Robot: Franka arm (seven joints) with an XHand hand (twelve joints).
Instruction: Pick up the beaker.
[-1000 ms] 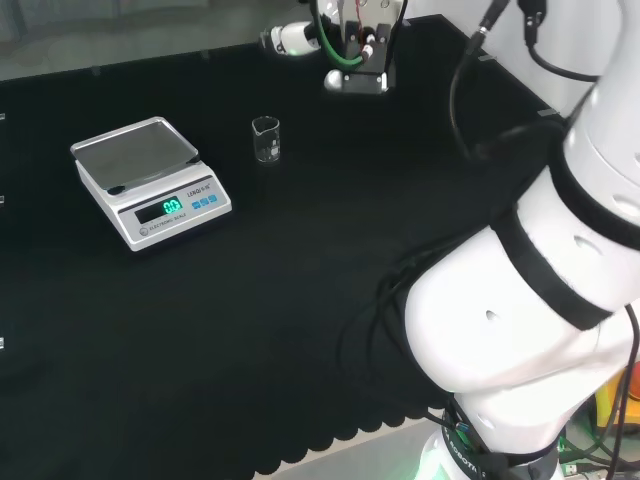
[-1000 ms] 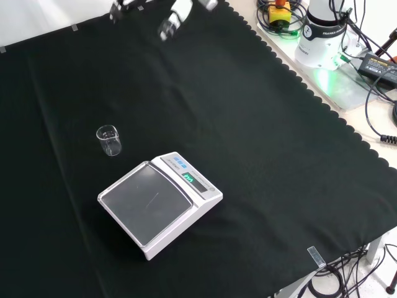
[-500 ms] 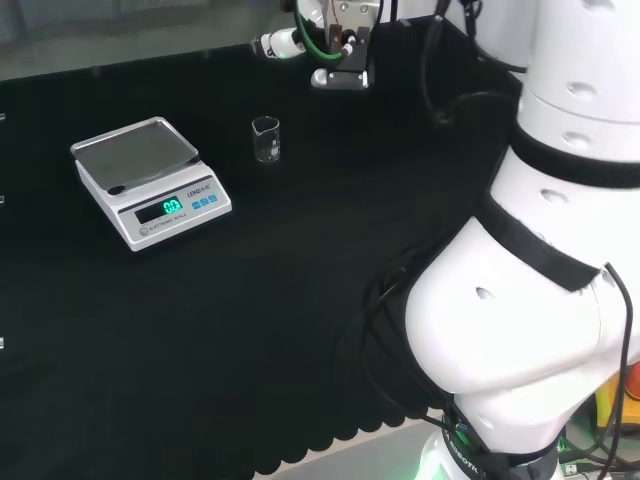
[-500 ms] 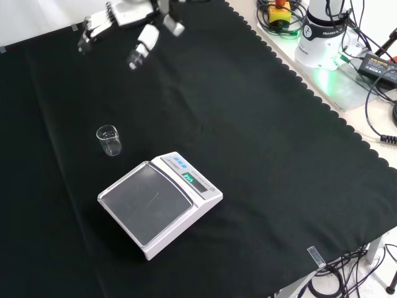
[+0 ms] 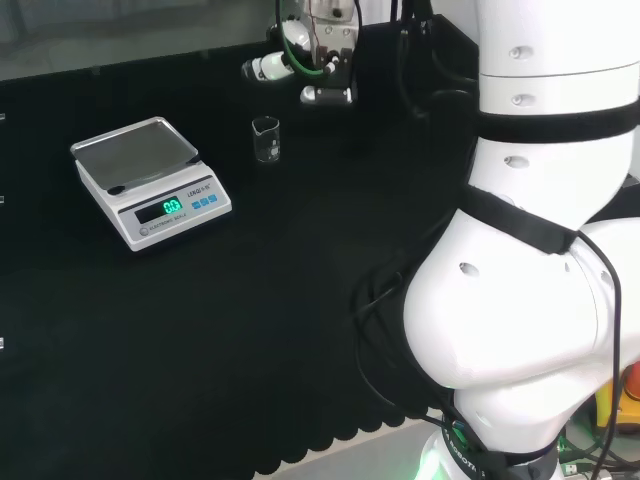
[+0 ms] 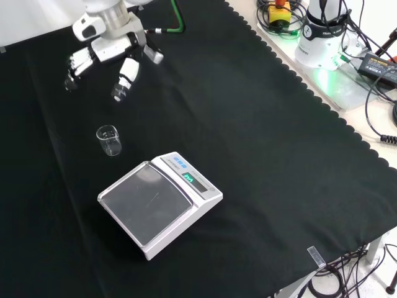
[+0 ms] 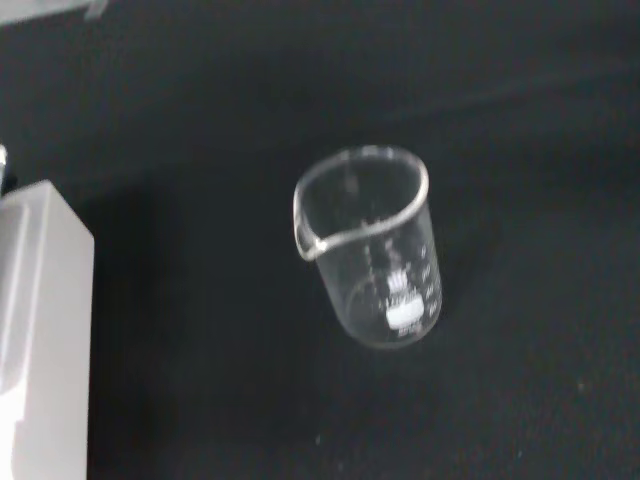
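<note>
A small clear glass beaker [image 6: 108,140] stands upright and empty on the black cloth, just beyond the scale's far corner in the front view. In the head view the beaker [image 5: 266,139] sits right of the scale. The wrist view has the beaker [image 7: 372,250] close, spout toward the scale's white edge. The hand [image 6: 105,51] hangs above the cloth farther off than the beaker in the front view, its fingers [image 6: 126,79] spread and pointing down, apart from the glass. In the head view the hand [image 5: 318,60] is beyond and to the right of the beaker.
A white electronic scale [image 6: 160,203] with a steel pan stands near the beaker; the scale [image 5: 150,180] has a lit green display. The arm's white links [image 5: 530,250] fill the head view's right. The arm's base and cables [image 6: 335,43] lie off the cloth's right edge.
The hand has come down and toward the beaker, moving lower in the front view and leftward in the head view. The arm's links have swung along. Beaker and scale have stayed put.
</note>
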